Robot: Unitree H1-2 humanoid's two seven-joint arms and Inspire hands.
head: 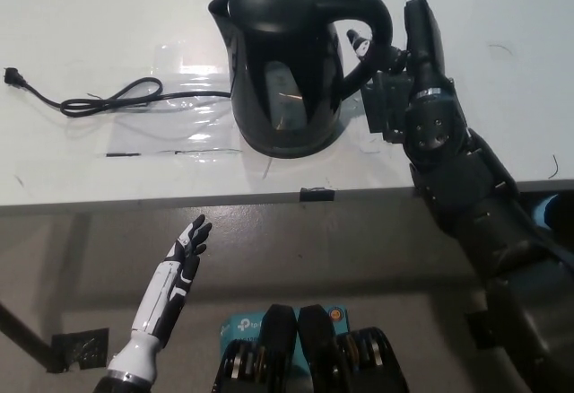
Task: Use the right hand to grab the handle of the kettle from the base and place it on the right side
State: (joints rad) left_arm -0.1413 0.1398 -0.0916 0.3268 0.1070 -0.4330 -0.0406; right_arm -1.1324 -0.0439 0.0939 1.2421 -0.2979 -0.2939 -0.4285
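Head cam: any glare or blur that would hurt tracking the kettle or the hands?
Head view: sharp overall, no motion blur on the right hand or the left hand. The kettle is glossy black with a reflection on its side, and its handle merges with the black hand beside it. The clear plastic sheet under the kettle shows glare on the white table.

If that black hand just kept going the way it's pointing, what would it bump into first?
Probably nothing. The right hand points up the picture, away across the white table, just right of the kettle's handle. That stretch looks bare to the picture's edge, though depth is hard to judge.
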